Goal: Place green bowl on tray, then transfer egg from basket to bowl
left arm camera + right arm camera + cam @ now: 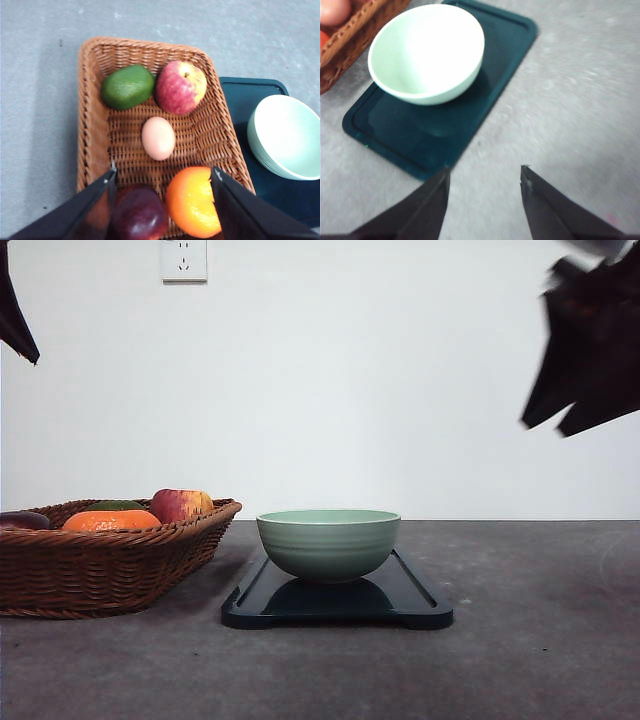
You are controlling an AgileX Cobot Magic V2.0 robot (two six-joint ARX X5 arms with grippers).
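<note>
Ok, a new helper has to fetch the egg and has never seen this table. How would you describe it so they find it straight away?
Look in the brown wicker basket beside the dark tray. The egg lies near the basket's middle, among a green fruit, an apple, an orange and a dark purple fruit. It is the smallest piece, plain pale pink and smooth.

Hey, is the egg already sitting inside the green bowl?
No, the egg lies in the middle of the basket among the fruit, and the green bowl on the tray is empty.
</note>
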